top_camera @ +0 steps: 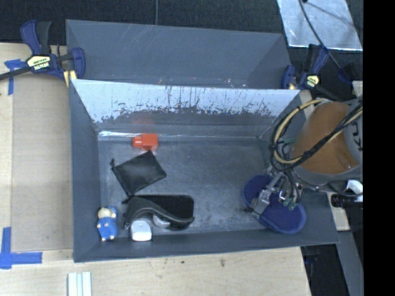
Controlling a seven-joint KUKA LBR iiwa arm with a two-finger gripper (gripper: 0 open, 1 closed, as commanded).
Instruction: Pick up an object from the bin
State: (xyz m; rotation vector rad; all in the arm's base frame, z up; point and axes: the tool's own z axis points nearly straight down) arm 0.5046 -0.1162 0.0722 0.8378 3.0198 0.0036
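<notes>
My gripper (276, 197) is low in the bin's front right corner, right over a dark blue rounded thing (285, 217) that lies on the floor there. Its fingers are down against that blue thing, and the metal parts and wires around them hide how wide they stand. Part of the blue thing also sticks out to the left of the gripper.
A black pouch (138, 171) lies at the left, and a small orange-red block (145, 142) at the back left. Along the front left lie a black curved thing (162, 208), a white piece (141, 231) and a small blue figure (107, 222). The arm with its cables comes in from the right.
</notes>
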